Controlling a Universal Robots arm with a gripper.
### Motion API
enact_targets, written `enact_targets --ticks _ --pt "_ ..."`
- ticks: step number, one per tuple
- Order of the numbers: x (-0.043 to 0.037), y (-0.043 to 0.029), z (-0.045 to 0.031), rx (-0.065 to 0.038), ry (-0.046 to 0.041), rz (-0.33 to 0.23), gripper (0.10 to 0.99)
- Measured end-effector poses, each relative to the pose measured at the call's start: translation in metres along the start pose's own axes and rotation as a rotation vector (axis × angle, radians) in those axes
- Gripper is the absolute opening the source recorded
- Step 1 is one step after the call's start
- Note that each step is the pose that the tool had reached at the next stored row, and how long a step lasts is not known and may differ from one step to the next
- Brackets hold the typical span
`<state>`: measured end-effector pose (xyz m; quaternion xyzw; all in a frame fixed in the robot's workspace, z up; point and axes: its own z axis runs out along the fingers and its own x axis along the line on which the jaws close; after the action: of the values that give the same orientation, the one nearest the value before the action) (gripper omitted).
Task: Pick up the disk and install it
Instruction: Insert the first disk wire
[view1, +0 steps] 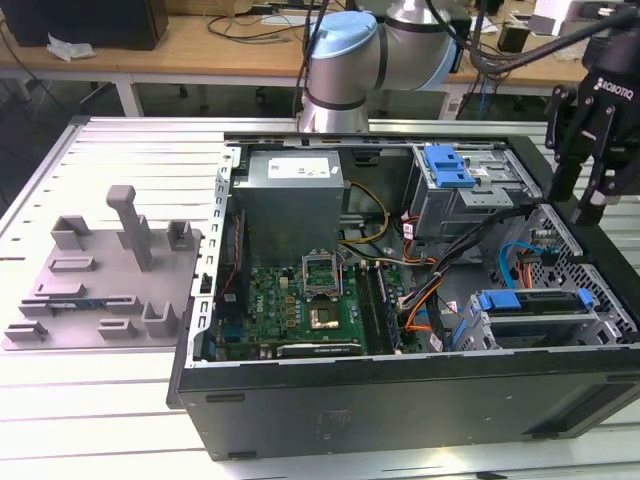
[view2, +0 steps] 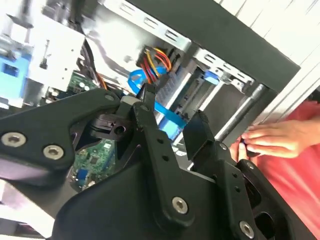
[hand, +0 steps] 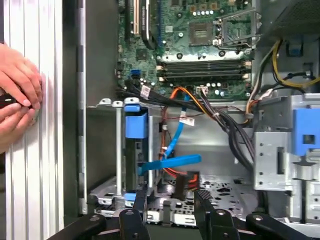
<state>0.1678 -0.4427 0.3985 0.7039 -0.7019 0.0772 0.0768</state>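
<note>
1. The black two-fingered gripper (view1: 582, 203) hangs over the open black metal computer case (view1: 400, 400). The case lies on the white slatted tabletop (view1: 120, 170), toward its edge on the exterior view's right. Both wrist views show the fingers (hand: 141, 200) spread wide and holding nothing.
2. The flat silver-grey disk (view1: 528, 300), framed by its light-blue plastic bracket, seems to stand on edge in the perforated grey metal drive cage (view1: 605, 325). The cage is in the corner of the case nearest the tabletop's near edge. In the first wrist view the disk lies just beyond the open fingers.
3. The work in hand looks to be at the cage. It would go best with the gripper centred squarely over the bracket and the fingers either side of the disk's thin edge. Any pressure then runs straight along the cage rails and does not twist the disk.
4. A flat light-blue ribbon cable (hand: 172, 161) and a bundle of black and orange wires (hand: 225, 125) cross just beside the disk. A straight, vertical approach should keep the fingers from snagging them.
5. A person's two hands hold something small and dark at the tabletop's near edge, so slow, narrow movements seem wise.
</note>
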Motion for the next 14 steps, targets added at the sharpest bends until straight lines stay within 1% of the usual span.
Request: enact_targets --ticks 1,2,3,4,6,7,8,9,10,11,12,14 --pt "-0.0040 -0.0001 -0.0002 0.007 0.0002 0.003 0.506" --pt "-0.0043 -0.0002 -0.0002 0.009 0.0003 0.009 0.506" --pt "-0.0042 -0.0001 -0.0002 0.008 0.0005 0.017 0.506" --pt "-0.0044 -0.0001 0.0001 0.004 0.0007 0.039 0.506" --pt "-0.0050 -0.0001 0.0029 -0.005 0.0008 0.082 0.506" --pt "-0.0055 0.0000 0.0044 -0.008 0.0009 0.097 0.506" --pt "-0.0059 -0.0001 0.0051 -0.010 0.0012 0.104 0.506" --pt "-0.0061 -0.0001 0.0052 -0.010 0.0026 0.104 0.506" --pt "-0.0090 -0.0002 0.0045 -0.009 0.0236 0.104 0.506" --pt "-0.0125 -0.0002 0.0039 -0.008 0.0420 0.104 0.506" --pt "-0.0175 -0.0001 0.0029 -0.007 0.0656 0.104 0.506" --pt "-0.0266 -0.0002 0.0015 -0.005 0.0963 0.104 0.506"
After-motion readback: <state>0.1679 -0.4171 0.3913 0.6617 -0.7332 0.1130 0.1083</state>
